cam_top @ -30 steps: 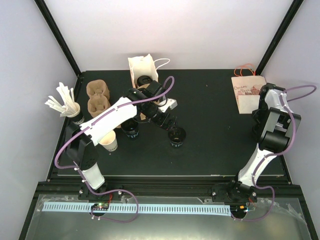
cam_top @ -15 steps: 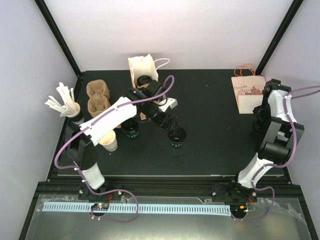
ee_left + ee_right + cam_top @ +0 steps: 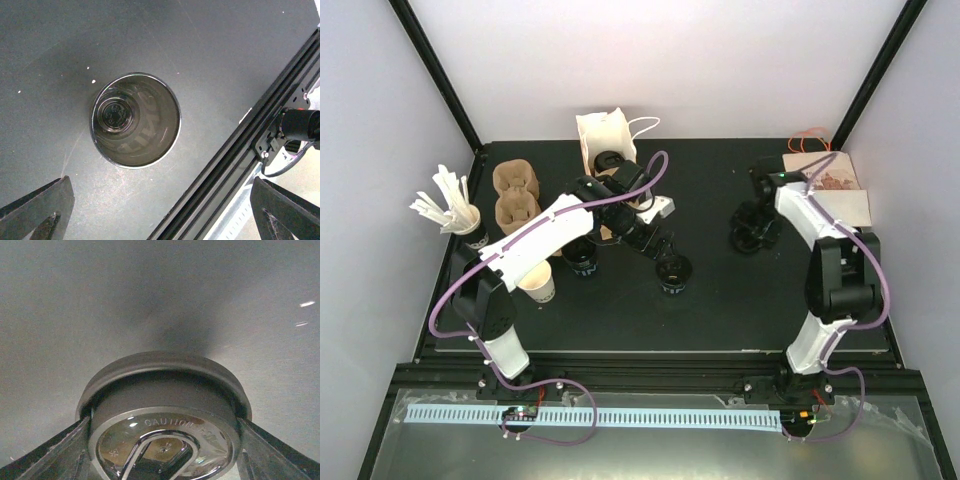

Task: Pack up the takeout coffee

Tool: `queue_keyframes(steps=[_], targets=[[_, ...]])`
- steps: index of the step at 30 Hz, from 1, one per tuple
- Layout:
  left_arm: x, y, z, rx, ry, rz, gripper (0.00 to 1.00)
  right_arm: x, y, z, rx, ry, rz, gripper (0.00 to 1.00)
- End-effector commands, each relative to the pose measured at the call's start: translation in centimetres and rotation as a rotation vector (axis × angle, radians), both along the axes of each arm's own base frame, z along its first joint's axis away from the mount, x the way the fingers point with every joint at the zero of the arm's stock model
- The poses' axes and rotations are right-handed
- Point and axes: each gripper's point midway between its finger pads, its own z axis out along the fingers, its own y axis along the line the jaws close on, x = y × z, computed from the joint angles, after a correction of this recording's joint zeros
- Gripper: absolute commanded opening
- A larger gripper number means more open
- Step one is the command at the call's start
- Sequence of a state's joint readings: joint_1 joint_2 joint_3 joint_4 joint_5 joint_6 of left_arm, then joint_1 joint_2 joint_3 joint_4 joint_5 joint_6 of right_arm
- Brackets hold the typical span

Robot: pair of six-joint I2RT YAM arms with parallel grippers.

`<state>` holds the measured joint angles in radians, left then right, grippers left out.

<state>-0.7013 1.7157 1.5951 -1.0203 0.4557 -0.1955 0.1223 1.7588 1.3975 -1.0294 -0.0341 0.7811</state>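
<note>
An empty black cup (image 3: 135, 120) stands upright on the dark table, and it also shows in the top view as the black cup (image 3: 672, 273) near the middle. My left gripper (image 3: 658, 250) hangs over it, open. In the left wrist view the left gripper (image 3: 160, 215) has its fingers far apart and nothing between them. My right gripper (image 3: 756, 226) is right of the middle, shut on a black lid (image 3: 162, 405) marked "CAUTION HOT". Both fingers of the right gripper (image 3: 162, 450) press the lid's sides.
A white paper bag (image 3: 605, 140) stands open at the back. Brown cup carriers (image 3: 515, 195) and a cup of white stirrers (image 3: 455, 212) sit at the left. A white paper cup (image 3: 537, 285) and another black cup (image 3: 583, 262) stand near the left arm. A flat brown bag (image 3: 828, 185) lies at the back right.
My right arm has swung from the table's right edge leftward and forward over the table, carrying the lid. The left arm and the cup below it have not moved.
</note>
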Motion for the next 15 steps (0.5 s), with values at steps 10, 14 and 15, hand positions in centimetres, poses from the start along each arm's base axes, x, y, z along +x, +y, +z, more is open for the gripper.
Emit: queue_keyframes(steps=[10,14,15], targets=[[-0.2,1.3,1.0,0.004,-0.046,0.031,0.99,-0.8,5.7,-7.1,0.053,0.104,0.259,1.0],[-0.1,1.6,1.1,0.007,-0.058,0.029,0.99,-0.5,5.4,-5.5,0.012,0.052,0.329,1.0],[-0.1,1.7,1.2,0.008,-0.06,0.029,0.99,-0.5,5.5,-5.1,0.0,0.043,0.349,1.0]])
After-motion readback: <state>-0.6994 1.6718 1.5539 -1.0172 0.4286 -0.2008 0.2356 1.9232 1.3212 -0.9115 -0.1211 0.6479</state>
